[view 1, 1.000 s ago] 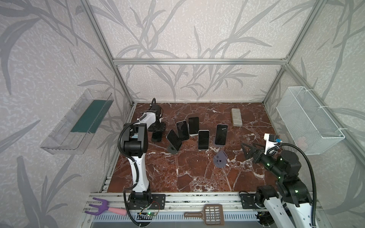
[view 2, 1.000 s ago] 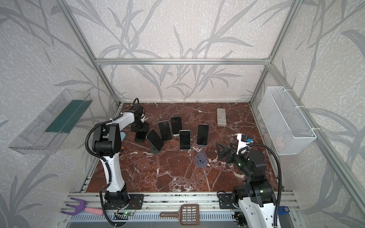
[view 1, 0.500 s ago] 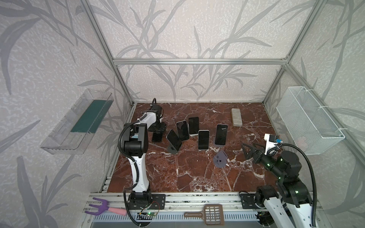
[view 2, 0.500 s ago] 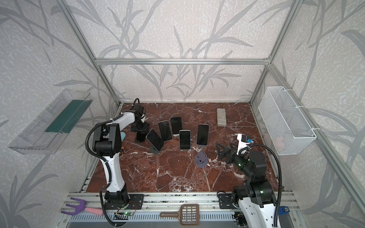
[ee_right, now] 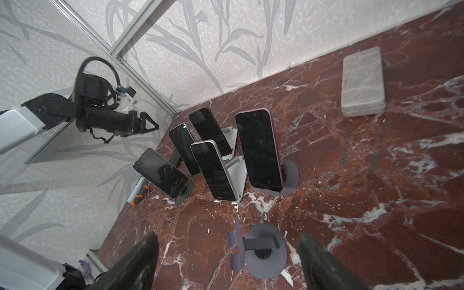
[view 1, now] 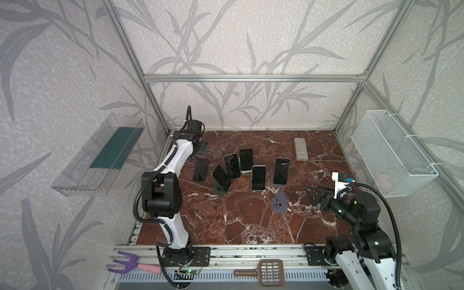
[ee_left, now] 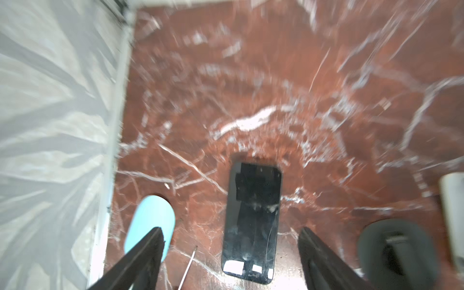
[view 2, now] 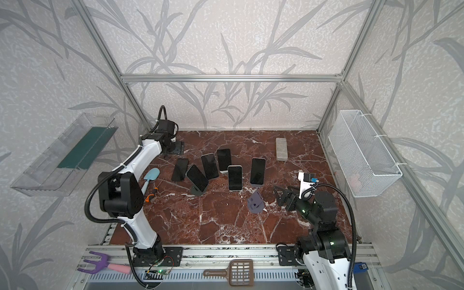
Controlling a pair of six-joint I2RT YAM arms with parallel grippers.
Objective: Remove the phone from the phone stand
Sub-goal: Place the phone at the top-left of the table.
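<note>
Several dark phones lean on stands mid-table: one on a grey stand [view 1: 221, 177], a white-edged one [view 1: 259, 177], a purple one [view 1: 281, 170]. Another phone [view 1: 200, 169] lies flat on the marble at the left. My left gripper [view 1: 200, 148] hovers above it; in the left wrist view that flat phone [ee_left: 253, 218] shows between the left gripper's [ee_left: 230, 229] open fingers, untouched. An empty purple-grey stand [view 1: 280, 202] sits just ahead of my right gripper [view 1: 310, 193]. In the right wrist view the empty stand [ee_right: 263, 247] lies between the right gripper's [ee_right: 227, 234] open fingers.
A grey block [view 1: 300, 148] lies at the back right. A blue trowel [view 2: 152, 177] and a screwdriver [view 2: 152, 194] lie by the left wall. A wire basket [view 1: 391, 153] hangs on the right wall, a clear shelf [view 1: 100, 155] on the left.
My left gripper has risen up from the flat phone, and its wrist view is blurred by motion. The right arm has barely shifted.
</note>
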